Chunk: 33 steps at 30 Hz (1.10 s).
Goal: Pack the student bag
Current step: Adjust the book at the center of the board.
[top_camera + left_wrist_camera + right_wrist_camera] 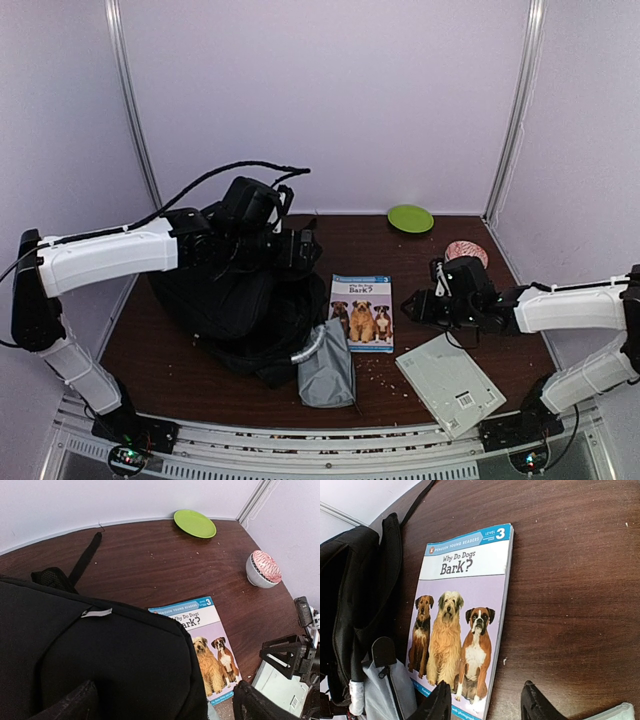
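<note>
I am looking down on a dark brown table (180, 365) with white walls around it. The student bag (225, 300), large, black and soft, lies slumped on the left half of the table. Its grey-white handle (308, 346) curls out at its right edge.

The left arm reaches across above the bag. The left gripper (162, 706) hangs over the bag's top panel with its fingers spread wide apart. From its wrist camera I see black fabric filling the space under them, and I cannot tell whether the fingertips touch it.

Just right of the bag a children's book (462, 615) lies flat, cover up. It shows three dogs and the title "Why Do Dogs Bark?". A small grey zip pouch (327, 368) lies against the bag's near right side, and its top overlaps the book's near left corner.

The right gripper (487, 706) sits low at the book's right side. Its fingers are parted and grip nothing, and one fingertip is over the cover's near edge.

A flat white packet (450, 382) with a barcode lies tilted near the right arm. At the far edge are a lime green plate (195, 523) and, well to its right, a white bowl (262, 569) with a pink-patterned inside
</note>
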### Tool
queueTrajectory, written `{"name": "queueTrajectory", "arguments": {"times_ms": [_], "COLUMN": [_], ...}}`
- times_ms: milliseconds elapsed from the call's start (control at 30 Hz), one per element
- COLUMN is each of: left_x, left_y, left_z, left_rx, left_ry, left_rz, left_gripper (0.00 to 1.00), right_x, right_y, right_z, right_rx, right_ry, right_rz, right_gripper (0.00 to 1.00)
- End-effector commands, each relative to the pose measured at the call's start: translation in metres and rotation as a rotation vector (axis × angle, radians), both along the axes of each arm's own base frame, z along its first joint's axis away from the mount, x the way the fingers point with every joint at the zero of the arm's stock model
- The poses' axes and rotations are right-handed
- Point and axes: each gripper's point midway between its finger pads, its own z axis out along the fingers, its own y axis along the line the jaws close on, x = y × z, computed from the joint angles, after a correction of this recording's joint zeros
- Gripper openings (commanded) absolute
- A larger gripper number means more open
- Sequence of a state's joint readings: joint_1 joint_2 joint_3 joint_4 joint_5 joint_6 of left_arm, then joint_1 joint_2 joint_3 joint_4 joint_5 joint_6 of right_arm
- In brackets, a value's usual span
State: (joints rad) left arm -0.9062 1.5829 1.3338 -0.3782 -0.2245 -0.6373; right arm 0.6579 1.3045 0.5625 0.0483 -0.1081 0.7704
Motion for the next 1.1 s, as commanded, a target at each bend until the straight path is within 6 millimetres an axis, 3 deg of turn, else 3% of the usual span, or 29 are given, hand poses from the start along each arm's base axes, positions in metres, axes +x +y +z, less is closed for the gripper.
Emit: {"name": "queueTrajectory", "arguments": {"times_ms": [0,133,333,400,467,533,633,733,867,1067], "left_x": [-0.002,-0.015,-0.030,-0.045,-0.060,-0.068,-0.069,-0.062,-0.041,-0.001], "left_y": [-0.001,0.009,0.055,0.048,0.020,-0.018,-0.074,-0.110,-0.139,-0.146], "left_z": [0.044,0.092,0.125,0.143,0.157,0.149,0.119,0.088,0.042,-0.032], "left_rx": [-0.041,-0.061,-0.014,-0.022,-0.034,-0.046,-0.074,-0.074,-0.108,-0.125], "left_ry": [-0.072,-0.166,-0.249,-0.315,-0.358,-0.316,-0.219,-0.160,-0.013,0.166], "left_rz": [0.025,0.039,0.153,0.136,0.057,-0.039,-0.160,-0.214,-0.253,-0.231], "left_gripper": [0.95,0.96,0.96,0.95,0.95,0.95,0.92,0.91,0.88,0.83], "right_x": [0.003,0.002,-0.005,-0.006,-0.008,-0.009,-0.013,-0.016,-0.018,-0.022], "right_y": [0.013,0.017,0.017,0.012,0.007,0.001,-0.010,-0.016,-0.024,-0.031], "right_z": [0.000,0.001,0.001,0.001,0.002,0.002,0.003,0.003,0.002,-0.002], "right_rx": [0.044,0.072,0.083,0.078,0.071,0.062,0.058,0.055,0.034,0.026], "right_ry": [-0.016,-0.022,-0.021,-0.028,-0.034,-0.044,-0.056,-0.058,-0.058,-0.065], "right_rz": [0.020,0.026,0.036,0.024,0.011,-0.008,-0.046,-0.066,-0.083,-0.101], "right_gripper": [0.48,0.51,0.53,0.53,0.53,0.53,0.53,0.53,0.52,0.52]}}
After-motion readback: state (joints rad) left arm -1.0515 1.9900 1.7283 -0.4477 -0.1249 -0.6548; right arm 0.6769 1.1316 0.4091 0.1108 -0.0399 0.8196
